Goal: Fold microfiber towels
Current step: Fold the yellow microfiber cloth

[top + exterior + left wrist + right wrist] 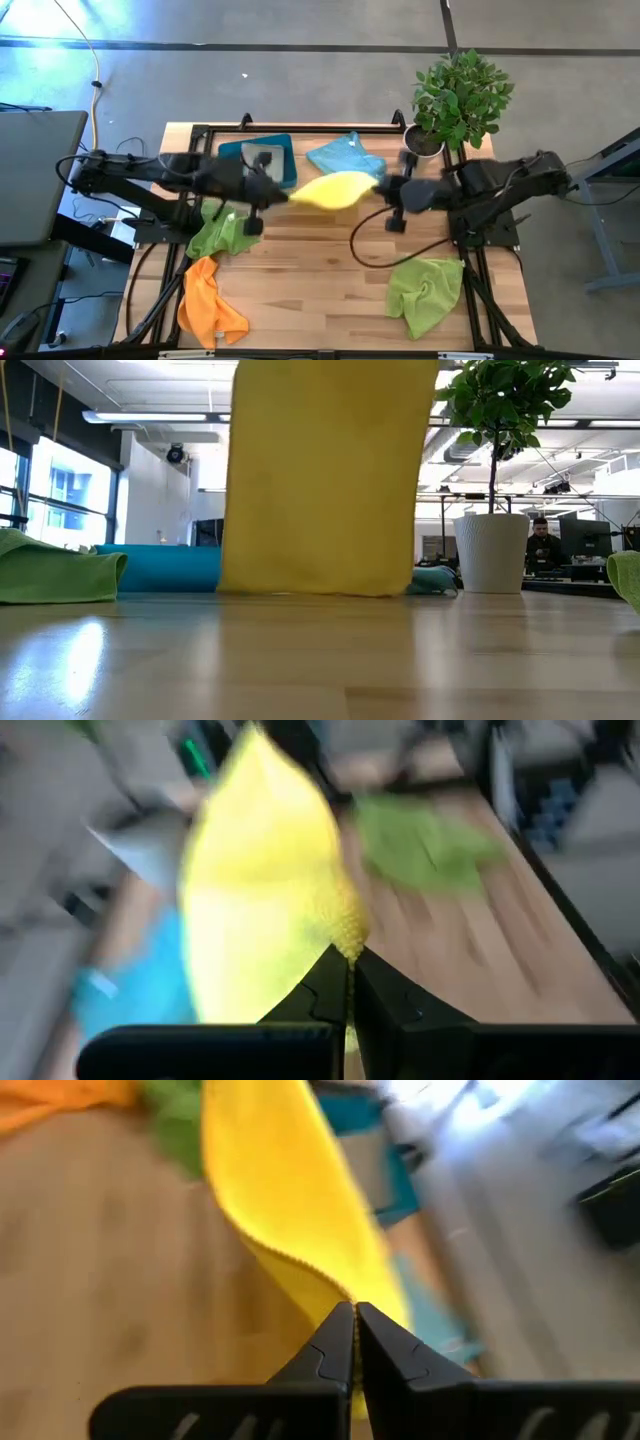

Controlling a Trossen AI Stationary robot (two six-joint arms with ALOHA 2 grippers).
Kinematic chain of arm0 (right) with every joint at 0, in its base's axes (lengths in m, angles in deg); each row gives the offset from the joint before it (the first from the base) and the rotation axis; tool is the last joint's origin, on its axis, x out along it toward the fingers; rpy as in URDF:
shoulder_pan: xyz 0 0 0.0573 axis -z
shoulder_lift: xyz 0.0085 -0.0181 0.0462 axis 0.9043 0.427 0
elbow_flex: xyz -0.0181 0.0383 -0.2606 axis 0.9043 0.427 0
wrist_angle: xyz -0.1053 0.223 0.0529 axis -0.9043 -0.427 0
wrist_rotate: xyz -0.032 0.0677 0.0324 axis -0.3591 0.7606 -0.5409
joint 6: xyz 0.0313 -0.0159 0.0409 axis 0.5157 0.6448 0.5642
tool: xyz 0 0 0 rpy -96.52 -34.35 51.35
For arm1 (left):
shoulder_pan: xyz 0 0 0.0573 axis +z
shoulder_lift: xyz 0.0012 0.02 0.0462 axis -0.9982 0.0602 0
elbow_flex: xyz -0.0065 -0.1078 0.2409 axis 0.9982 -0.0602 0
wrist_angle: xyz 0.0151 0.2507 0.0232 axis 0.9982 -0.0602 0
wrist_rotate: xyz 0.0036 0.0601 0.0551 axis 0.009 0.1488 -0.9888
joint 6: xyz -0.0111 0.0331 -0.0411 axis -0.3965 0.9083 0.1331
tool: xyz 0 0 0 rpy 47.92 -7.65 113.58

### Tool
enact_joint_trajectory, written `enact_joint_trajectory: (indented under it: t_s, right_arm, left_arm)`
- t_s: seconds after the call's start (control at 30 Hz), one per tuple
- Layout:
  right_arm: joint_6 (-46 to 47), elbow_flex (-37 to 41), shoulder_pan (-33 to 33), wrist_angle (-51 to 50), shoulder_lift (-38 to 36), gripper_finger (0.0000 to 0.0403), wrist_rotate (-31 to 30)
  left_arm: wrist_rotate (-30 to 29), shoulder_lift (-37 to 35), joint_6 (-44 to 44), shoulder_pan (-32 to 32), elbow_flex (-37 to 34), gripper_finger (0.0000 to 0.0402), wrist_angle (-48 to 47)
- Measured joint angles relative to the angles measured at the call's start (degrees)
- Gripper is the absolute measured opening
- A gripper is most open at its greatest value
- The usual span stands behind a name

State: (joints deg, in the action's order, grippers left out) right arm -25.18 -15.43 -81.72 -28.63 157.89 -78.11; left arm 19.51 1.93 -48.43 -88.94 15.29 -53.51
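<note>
With both the left gripper (pixel 349 963) and right gripper (pixel 354 1315) pinched on neighbouring corners, the yellow towel (pixel 333 190) hangs stretched between the 2 jaws, long axis arm-to-arm, equally near both.

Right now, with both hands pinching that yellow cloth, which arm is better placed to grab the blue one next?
Probably the right hand: the light blue towel lies nearer it, while the left hand sits by the teal tray. Both hold the yellow towel, so one must let go first.
</note>
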Motion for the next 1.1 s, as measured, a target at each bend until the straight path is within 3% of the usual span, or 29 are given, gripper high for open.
enact_joint_trajectory:
  t_s: [0.17, 0.3, 0.47, 0.6, 0.7, 0.9, 1.1]
  right_arm:
    - [8.4, 11.8, -3.2, 4.5, 0.1, 0.0000, 10.3]
    - [11.4, 20.7, -5.9, 16.3, 0.1, 0.0000, 15.7]
    - [15.6, 29.2, -7.8, 32.4, 0.1, 0.0000, 26.2]
    - [20.5, 33.4, -8.8, 39.6, 0.1, 0.0000, 34.3]
    - [20.9, 34.3, -9.4, 39.4, 0.1, 0.0000, 34.5]
    - [17.7, 30.8, -9.3, 37.4, 0.1, 0.0000, 32.9]
    - [10.1, 21.0, -9.3, 21.9, 0.1, 0.0000, 22.5]
  left_arm:
    - [-2.1, 5.3, -8.5, -6.8, -3.9, 0.0001, -3.3]
    - [-1.8, 10.8, -13.2, -11.7, -6.6, 0.0001, 0.1]
    - [2.8, 17.1, -17.6, -17.2, -6.6, 0.0001, 7.9]
    - [6.9, 20.3, -20.7, -20.4, -6.6, 0.0001, 13.2]
    - [6.3, 21.8, -21.8, -21.9, -6.6, 0.0001, 13.9]
    - [-0.2, 19.3, -22.8, -21.4, -6.5, 0.0000, 13.9]
    - [-3.1, 14.4, -18.9, -19.5, -1.8, 0.0000, 11.1]
